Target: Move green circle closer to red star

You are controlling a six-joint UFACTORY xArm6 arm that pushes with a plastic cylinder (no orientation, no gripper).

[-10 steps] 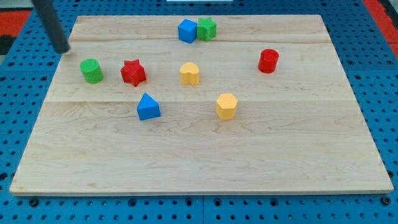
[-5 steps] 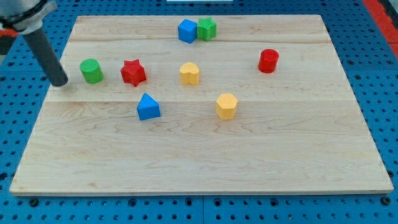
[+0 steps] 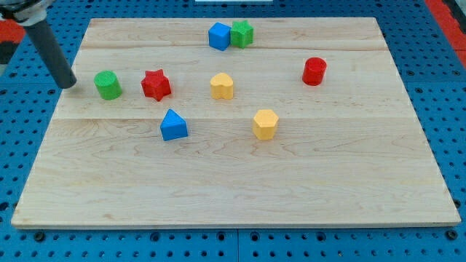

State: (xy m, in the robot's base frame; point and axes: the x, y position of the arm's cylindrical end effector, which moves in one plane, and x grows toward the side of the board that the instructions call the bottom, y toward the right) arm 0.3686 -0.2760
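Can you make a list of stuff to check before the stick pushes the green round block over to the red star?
1. My tip sits at the view's left of the green circle, on the side away from the red star: ok.
2. Tip touching the green circle: not ok, a small gap shows.
3. Tip, circle and star roughly in one line: ok.
4. Nothing between circle and star: ok.
5. Blue block out of the push path, toward the view's top: ok.
6. Circle already against the star: not ok, bare board shows between them.
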